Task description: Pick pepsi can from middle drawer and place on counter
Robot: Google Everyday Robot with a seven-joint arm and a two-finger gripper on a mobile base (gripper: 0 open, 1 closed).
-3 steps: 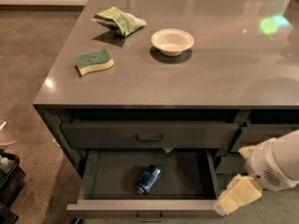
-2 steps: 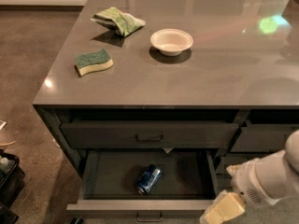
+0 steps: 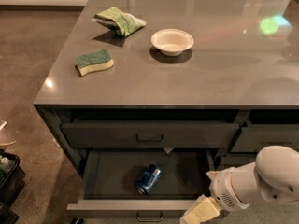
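Leftward moved the gripper (image 3: 200, 212), width I cannot tell; hitting the middle drawer (image 3: 108, 175) could roll the pepsi can (image 3: 148, 179).

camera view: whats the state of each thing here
pepsi can: on its side in the drawer, not held
middle drawer: pulled open
top drawer: shut
bowl: upright, empty, on counter
sponge: lying flat
gripper: low by the open drawer's right front corner

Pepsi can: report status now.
Gripper low, outside the middle drawer, at its front-right corner. Pepsi can lying on its side inside the open drawer, untouched. Nothing covering it.
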